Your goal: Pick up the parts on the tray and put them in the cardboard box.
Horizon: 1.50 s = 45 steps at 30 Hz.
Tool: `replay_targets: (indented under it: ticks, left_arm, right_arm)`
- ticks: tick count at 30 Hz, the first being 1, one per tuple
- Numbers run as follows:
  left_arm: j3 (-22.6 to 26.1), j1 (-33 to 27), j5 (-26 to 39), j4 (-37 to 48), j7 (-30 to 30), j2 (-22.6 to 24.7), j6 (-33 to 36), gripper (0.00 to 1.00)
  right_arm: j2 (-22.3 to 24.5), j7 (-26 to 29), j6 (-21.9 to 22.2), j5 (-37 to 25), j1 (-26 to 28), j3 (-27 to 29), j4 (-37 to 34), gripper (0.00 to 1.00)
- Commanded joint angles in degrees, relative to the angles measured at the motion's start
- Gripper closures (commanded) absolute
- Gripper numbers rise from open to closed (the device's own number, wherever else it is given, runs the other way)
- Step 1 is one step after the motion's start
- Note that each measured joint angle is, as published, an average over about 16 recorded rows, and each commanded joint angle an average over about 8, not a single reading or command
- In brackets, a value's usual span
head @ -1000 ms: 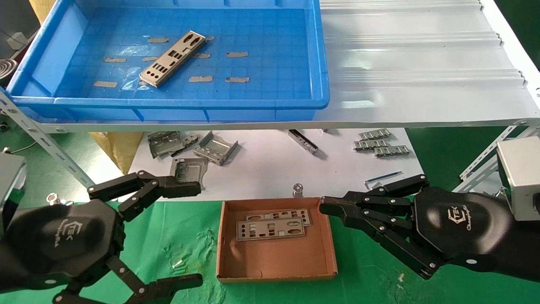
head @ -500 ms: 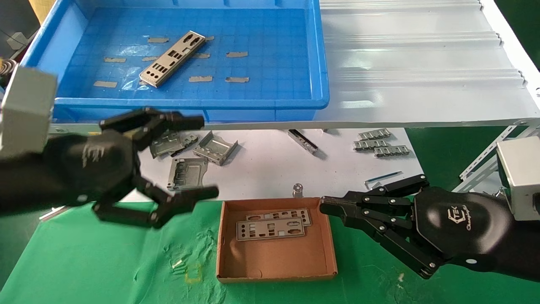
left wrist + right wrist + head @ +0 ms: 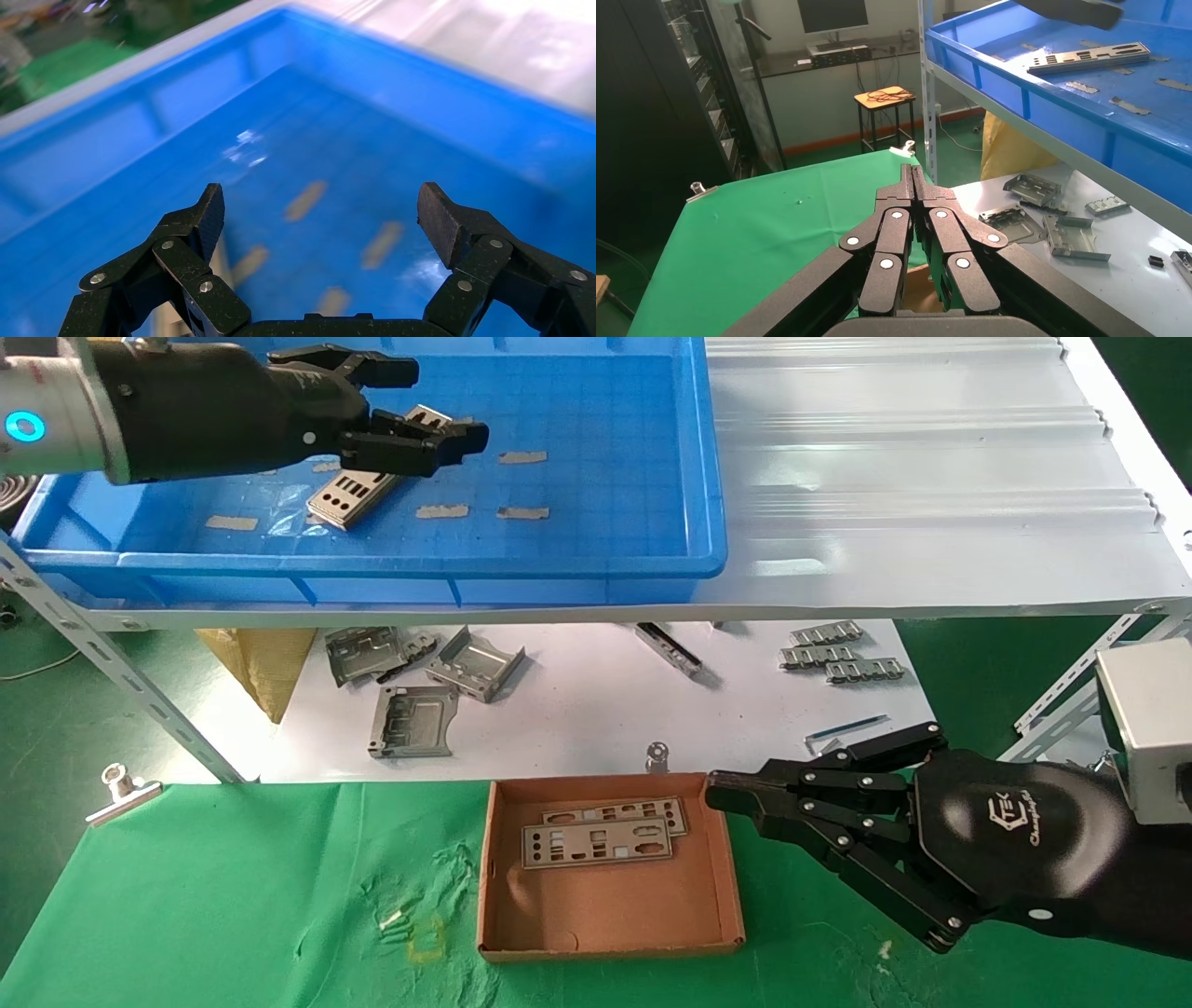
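Observation:
One silver plate (image 3: 349, 494) lies slantwise on the floor of the blue tray (image 3: 605, 565); it also shows in the right wrist view (image 3: 1088, 57). My left gripper (image 3: 438, 402) is open and empty, hovering over the plate's far end. In the left wrist view the open gripper (image 3: 320, 217) frames the tray floor (image 3: 330, 140) with tan tape bits. Two plates (image 3: 601, 836) lie in the brown cardboard box (image 3: 717, 905) on the green cloth. My right gripper (image 3: 712, 789) is shut and empty beside the box's right far corner; it also shows in its own wrist view (image 3: 911, 172).
The tray sits on a white corrugated sheet (image 3: 931, 477) on a shelf. Below, grey bent brackets (image 3: 414, 714) and small ladder-like strips (image 3: 838, 654) lie on a white surface. A metal clip (image 3: 119, 789) lies at the green cloth's left edge.
My left gripper has risen from the near left, over the green cloth, up and forward over the tray, still open. The right arm has not moved.

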Motion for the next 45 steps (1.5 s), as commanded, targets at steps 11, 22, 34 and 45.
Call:
replay_targets:
  ticks: [11, 22, 34, 45]
  left_arm:
    - [1.4, -7.9, 4.2, 22.0, 1.9, 8.5, -12.3, 0.0]
    - [1.5, -9.1, 4.5, 26.1, 3.4, 10.0, -13.4, 0.23]
    - [2.5, -9.9, 5.9, 27.5, 5.9, 10.4, -12.5, 1.0]
    - [2.5, -9.9, 5.9, 28.7, 6.5, 10.9, -13.6, 1.0]
  right_arm:
    - [0.0, 0.0, 0.0, 0.0, 0.0, 0.0, 0.0, 0.0]
    - [0.0, 0.0, 0.0, 0.0, 0.0, 0.0, 0.0, 0.0]
    - [0.0, 0.0, 0.0, 0.0, 0.0, 0.0, 0.0, 0.0]
    - [0.0, 0.0, 0.0, 0.0, 0.0, 0.0, 0.0, 0.0]
